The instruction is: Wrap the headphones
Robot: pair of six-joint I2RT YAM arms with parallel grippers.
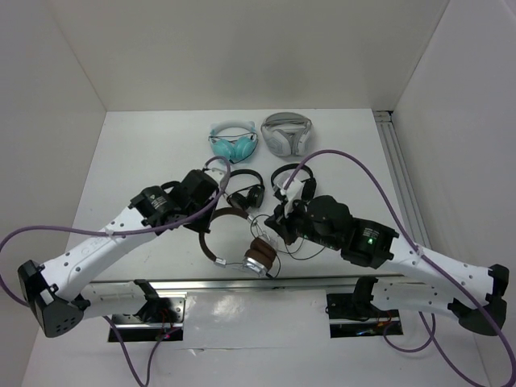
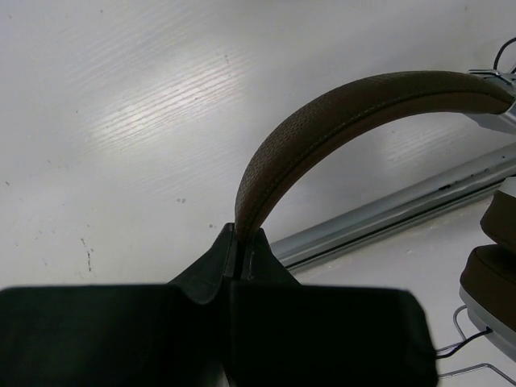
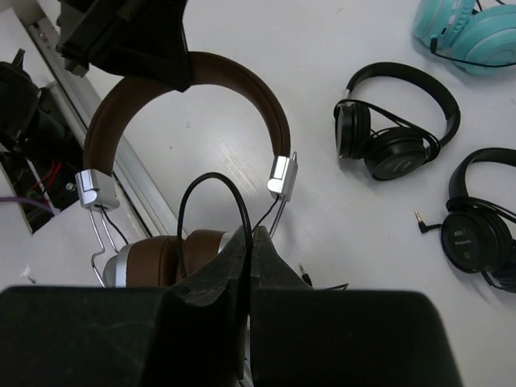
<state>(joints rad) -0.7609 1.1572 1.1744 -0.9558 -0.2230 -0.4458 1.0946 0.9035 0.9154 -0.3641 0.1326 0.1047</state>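
The headphones [image 1: 222, 242], with a dark brown headband and silver-and-brown ear cups [image 1: 260, 258], are held up above the table's centre front. My left gripper [image 1: 214, 214] is shut on the headband [image 2: 355, 105] at its fingertips [image 2: 242, 234]. The right wrist view shows that gripper [image 3: 129, 40] on top of the headband [image 3: 242, 81]. My right gripper [image 1: 274, 228] is shut on the thin black cable [image 3: 211, 179], which loops up just above its fingertips [image 3: 251, 234]. The ear cups [image 3: 161, 254] sit just in front of the loop. The cable's jack plug [image 3: 304, 274] lies beside my right fingers.
Two small black headphones [image 1: 246, 192] [image 1: 292, 179] lie just behind the grippers, also in the right wrist view [image 3: 395, 137] [image 3: 480, 222]. Teal headphones [image 1: 234, 143] and white-grey headphones [image 1: 287, 133] sit at the back. A metal rail [image 1: 242, 284] runs along the near edge.
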